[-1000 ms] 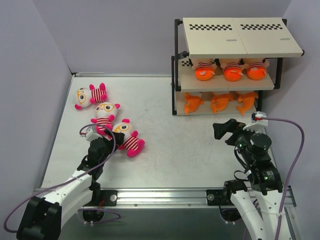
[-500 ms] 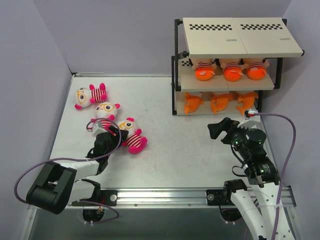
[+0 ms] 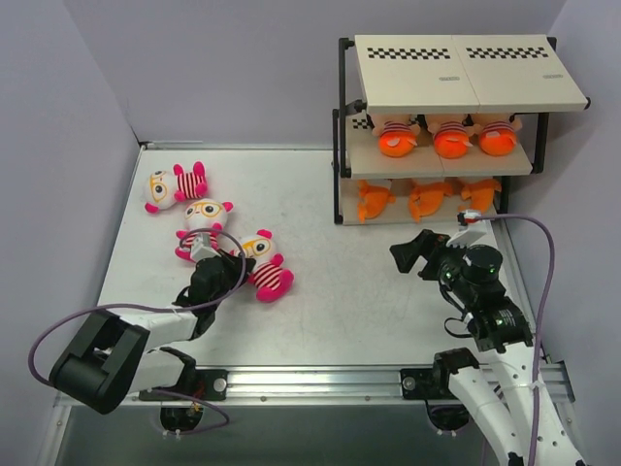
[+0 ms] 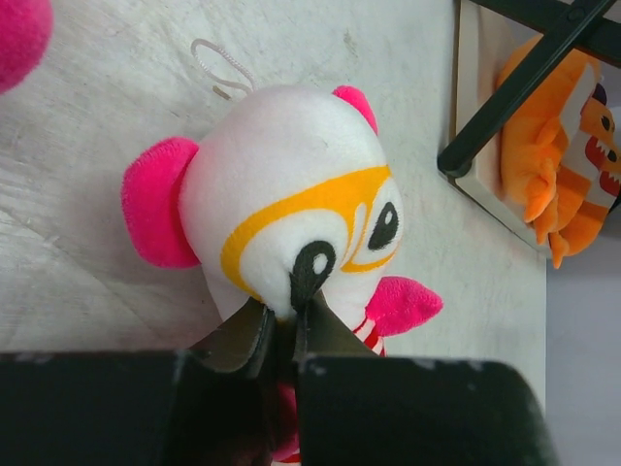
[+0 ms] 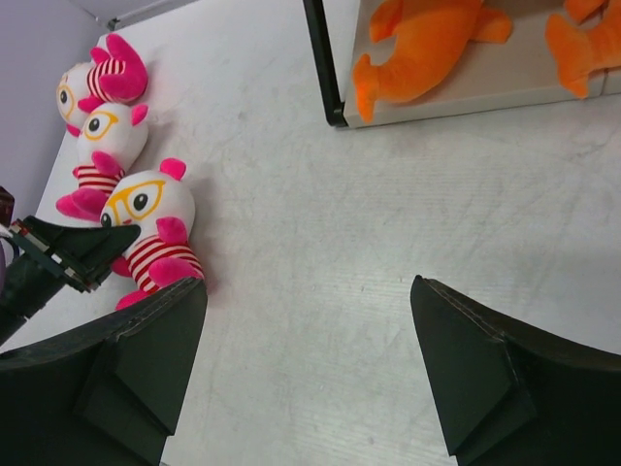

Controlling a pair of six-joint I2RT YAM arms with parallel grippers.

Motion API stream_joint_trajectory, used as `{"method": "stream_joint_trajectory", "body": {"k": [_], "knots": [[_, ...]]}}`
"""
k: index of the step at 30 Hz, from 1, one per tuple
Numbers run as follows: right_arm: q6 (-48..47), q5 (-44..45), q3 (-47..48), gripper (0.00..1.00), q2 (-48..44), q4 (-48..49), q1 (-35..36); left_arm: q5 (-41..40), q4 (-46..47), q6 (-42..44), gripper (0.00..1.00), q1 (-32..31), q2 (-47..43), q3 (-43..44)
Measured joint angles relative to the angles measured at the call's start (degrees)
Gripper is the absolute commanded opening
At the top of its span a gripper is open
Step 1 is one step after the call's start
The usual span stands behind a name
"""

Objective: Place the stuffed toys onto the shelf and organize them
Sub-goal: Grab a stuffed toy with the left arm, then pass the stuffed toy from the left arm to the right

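Three pink-limbed stuffed toys with yellow-rimmed glasses lie at the table's left: one at the back, one in the middle, and the nearest. My left gripper is shut on the nearest toy, with its jaws pinching the white face at a black eye. The shelf stands at the back right. Its middle tier holds three striped orange dolls, its bottom tier three orange sharks, and its top board is bare. My right gripper hangs open above the table in front of the shelf, with nothing between its fingers.
Grey walls close in the table at left and back. The shelf's black post and a shark show at the top of the right wrist view. A metal rail runs along the near edge between the arm bases.
My left gripper has shut on the nearest toy's face, and that toy has shifted slightly right. My right gripper has moved left and a little farther from its base, still open.
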Motion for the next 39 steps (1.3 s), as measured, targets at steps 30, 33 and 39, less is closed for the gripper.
{"method": "stream_joint_trajectory", "body": {"k": [30, 33, 39], "knots": [[11.4, 5.9, -5.7, 0.84, 23.9, 29.2, 34.2, -7.2, -25.1, -4.8, 0.03, -9.9, -23.8, 12.1], [11.6, 7.9, -3.9, 0.85, 26.6, 31.8, 36.4, -8.4, -25.5, -4.9, 0.03, -11.9, -23.3, 13.6], [11.6, 10.2, -1.4, 0.84, 29.7, 35.0, 38.5, -11.2, -26.0, -4.2, 0.03, -16.0, -22.4, 15.9]]}}
